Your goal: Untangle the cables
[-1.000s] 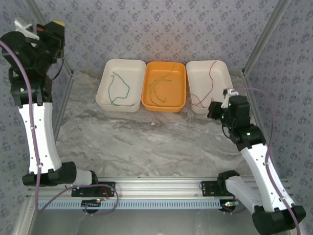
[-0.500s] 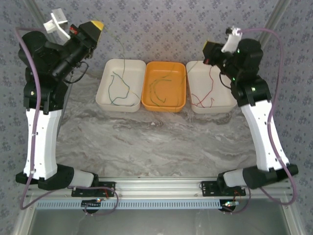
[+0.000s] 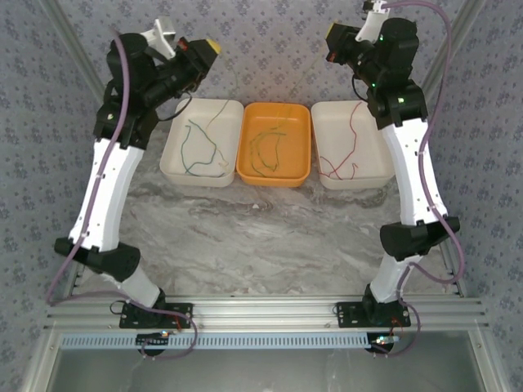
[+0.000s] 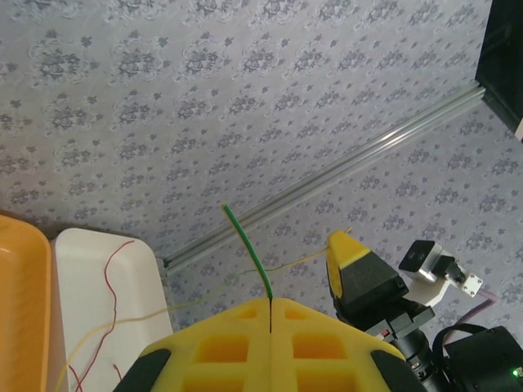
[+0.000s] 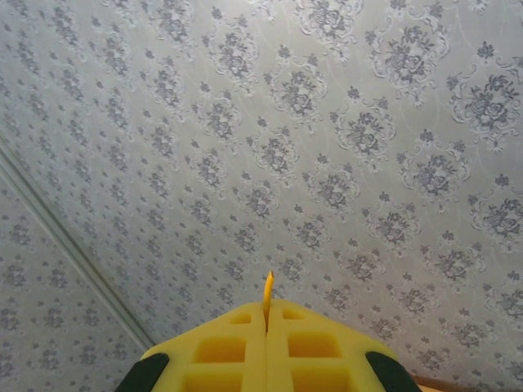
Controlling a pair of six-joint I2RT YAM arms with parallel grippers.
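My left gripper (image 3: 209, 46) is raised above the left white tray (image 3: 173, 167) and is shut on a dark green cable, whose end (image 4: 245, 245) sticks out past the closed yellow fingers (image 4: 310, 327). My right gripper (image 3: 331, 35) is up near the back wall, shut on a yellow-green cable with its tip (image 5: 267, 286) poking out of the jaws. That cable (image 4: 204, 300) trails from the right gripper (image 4: 337, 245) down towards the trays. More green cables (image 3: 196, 149) lie in the left tray, yellow-green ones (image 3: 265, 145) in the orange tray (image 3: 299, 173), and red ones (image 3: 347, 143) in the right white tray (image 3: 377, 175).
The three trays stand side by side at the back of the marble table (image 3: 261, 237). Patterned walls and slanted aluminium posts (image 3: 433, 73) close in the back and sides. Both arms stand tall at either side of the trays.
Both arms have swung inward, the right one also up, from the sides to high above the outer trays. Thin cables have moved with the grippers.
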